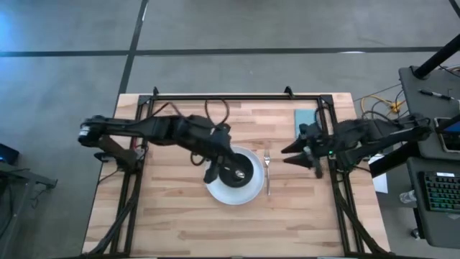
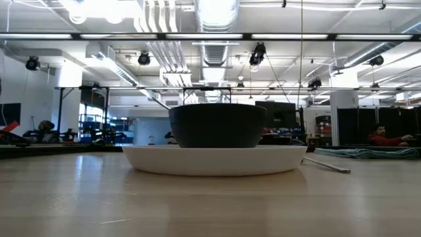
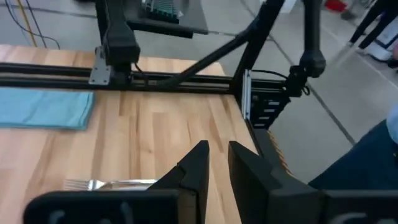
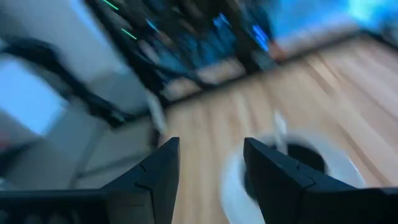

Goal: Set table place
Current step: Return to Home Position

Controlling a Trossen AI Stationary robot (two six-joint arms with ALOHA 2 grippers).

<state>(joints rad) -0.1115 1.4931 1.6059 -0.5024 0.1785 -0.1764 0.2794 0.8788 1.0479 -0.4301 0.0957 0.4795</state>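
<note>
The black bowl (image 1: 238,173) stands on the white plate (image 1: 248,193) at the table's middle; the low view shows the bowl (image 2: 217,125) resting by its base on the plate (image 2: 214,160). The silver fork (image 1: 267,173) lies flat on the wood just right of the plate. My left gripper (image 1: 214,171) hangs above the plate's left part, its fingers (image 3: 217,163) a narrow gap apart and empty. My right gripper (image 1: 291,153) is open and empty, right of the fork, pointing toward the plate (image 4: 208,168). A silver spoon shows in the bowl.
A teal folded napkin (image 1: 305,119) lies at the far right of the table and shows in the left wrist view (image 3: 43,107). Black frame rails (image 1: 237,96) run along the far edge and both sides. A person (image 2: 385,137) sits in the room beyond.
</note>
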